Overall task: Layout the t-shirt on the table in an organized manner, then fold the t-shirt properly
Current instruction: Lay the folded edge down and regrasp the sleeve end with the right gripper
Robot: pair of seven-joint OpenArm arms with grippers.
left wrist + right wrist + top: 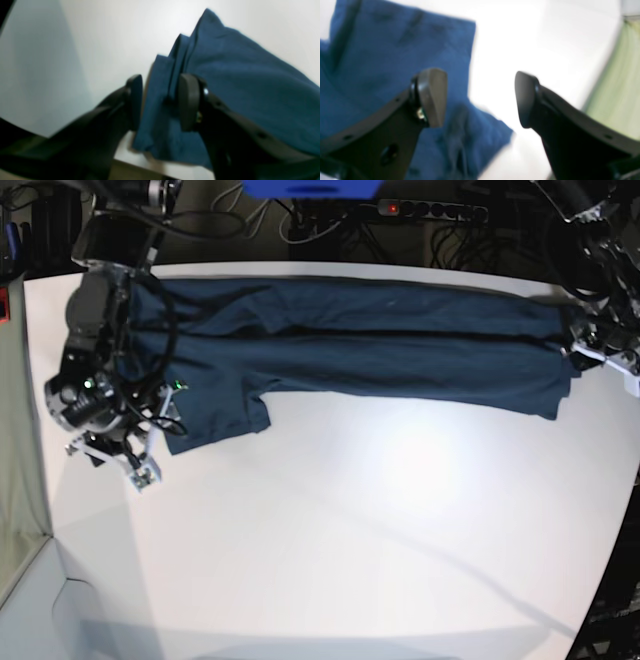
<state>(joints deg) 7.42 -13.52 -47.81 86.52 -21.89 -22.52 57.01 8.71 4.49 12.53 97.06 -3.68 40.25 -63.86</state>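
The shirt (pixel 360 345) lies stretched across the top of the table (pixel 350 530), likely for flattening, the left gripper (pixel 160 102) part open above its right-hand end, the right gripper (pixel 480 98) open at the left.

Stretched left to right along far side of the table (pixel 340 540): the t-shirt (pixel 370 345), one gripper at each end.

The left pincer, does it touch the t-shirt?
Not touching. In the left wrist view the left pincer is part open above the t-shirt.
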